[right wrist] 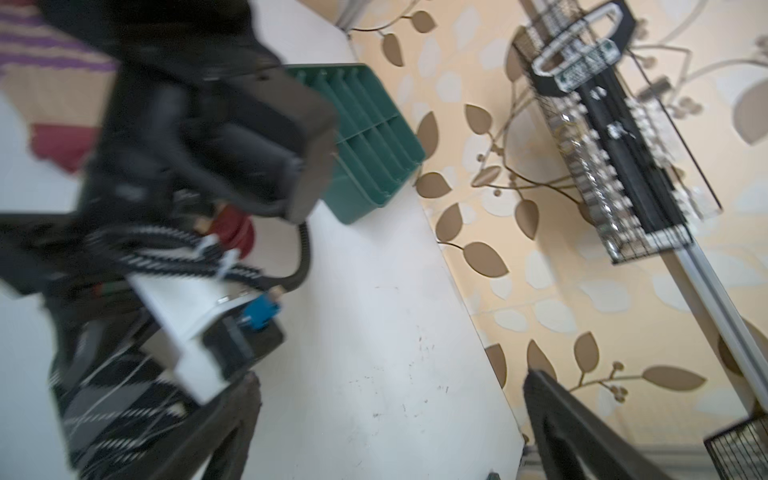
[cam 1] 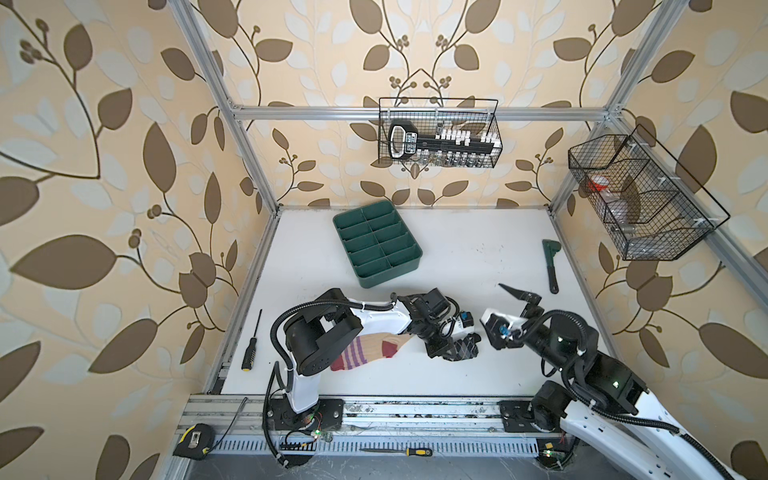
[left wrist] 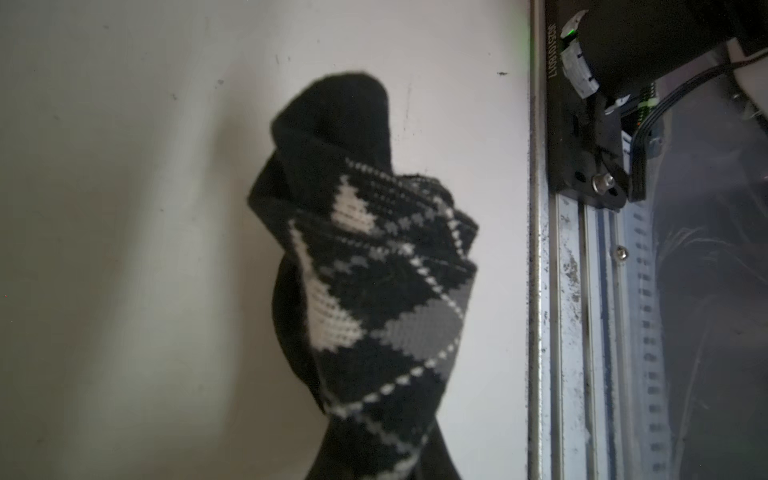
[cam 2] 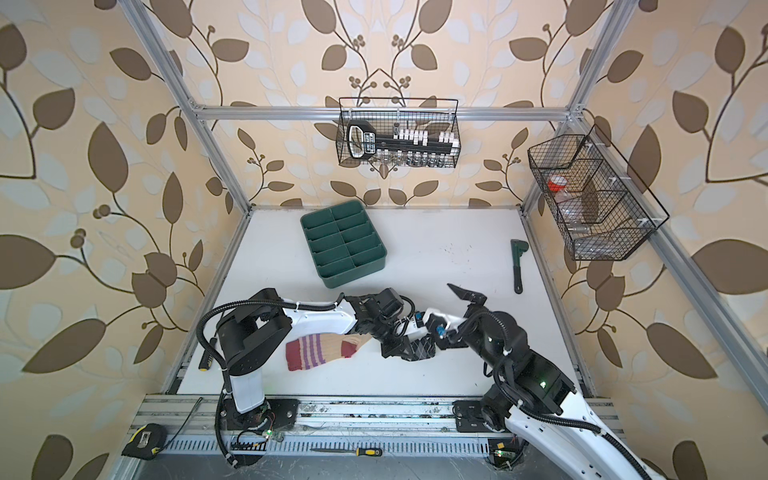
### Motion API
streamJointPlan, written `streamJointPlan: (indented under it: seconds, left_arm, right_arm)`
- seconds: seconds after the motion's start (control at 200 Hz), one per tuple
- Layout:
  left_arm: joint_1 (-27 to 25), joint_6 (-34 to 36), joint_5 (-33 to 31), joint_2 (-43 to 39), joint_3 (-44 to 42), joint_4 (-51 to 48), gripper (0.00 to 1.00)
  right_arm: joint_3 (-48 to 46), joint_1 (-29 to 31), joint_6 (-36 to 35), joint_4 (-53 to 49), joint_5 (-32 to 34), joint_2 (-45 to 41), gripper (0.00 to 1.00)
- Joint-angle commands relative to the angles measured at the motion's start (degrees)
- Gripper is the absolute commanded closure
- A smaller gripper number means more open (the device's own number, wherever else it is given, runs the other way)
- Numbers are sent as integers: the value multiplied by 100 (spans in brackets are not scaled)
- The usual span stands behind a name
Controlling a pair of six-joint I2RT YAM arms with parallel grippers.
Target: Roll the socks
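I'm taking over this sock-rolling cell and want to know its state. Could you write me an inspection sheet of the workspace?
Surface: white table, scuffed, some dark specks.
Job's things: black argyle sock bunched up, gripped; beige striped sock flat, partly under the left arm.
Clutter: green divided tray, green wrench, black screwdriver at the table's edge; tape measure and yellow-handled screwdriver on the front rail.
End effectors: left end effector shut on the black argyle sock; right end effector open, holding nothing.
Cables: corrugated conduit looped along each arm; no snag seen.
Surroundings: leaf wallpaper, aluminium frame, back wire basket, side wire basket.
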Motion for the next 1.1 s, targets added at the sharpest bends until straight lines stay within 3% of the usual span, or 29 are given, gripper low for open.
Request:
streamJointPlan:
  seconds: [0.0, 0.15, 0.245, 0.385, 0.51, 0.67, 0.87, 1.095]
  left_arm:
    - [-26, -399, 78, 530, -314, -1181, 96]
    - [4, -517, 224, 649, -207, -1195, 95]
    - [5, -498, 200, 667, -190, -1247, 95]
    - [15, -460, 174, 645, -238, -1266, 95]
    - [14, -451, 165, 623, -278, -1251, 95]
    - [14, -442, 169, 606, -311, -1237, 95]
    - [14, -438, 216, 602, -322, -1185, 95]
    - [14, -434, 301, 461, -368, -1112, 94]
  right_arm:
    - [-288, 1081, -670, -918, 1138, 26, 1]
    - [-686, 2746, -167, -1147, 2029, 624, 1]
    - [-945, 3108, 34, -865, 2206, 1183, 1]
    - [-1282, 2947, 5, 59, 2080, 1818, 2]
    - [-1621, 2448, -150, 1027, 1877, 2311, 5]
    - [-1710, 2036, -314, 1548, 1627, 2713, 11]
    - [-1919, 1926, -423, 1839, 1369, 2993, 38]
    - [-1936, 1805, -371, 1883, 1056, 3341, 59]
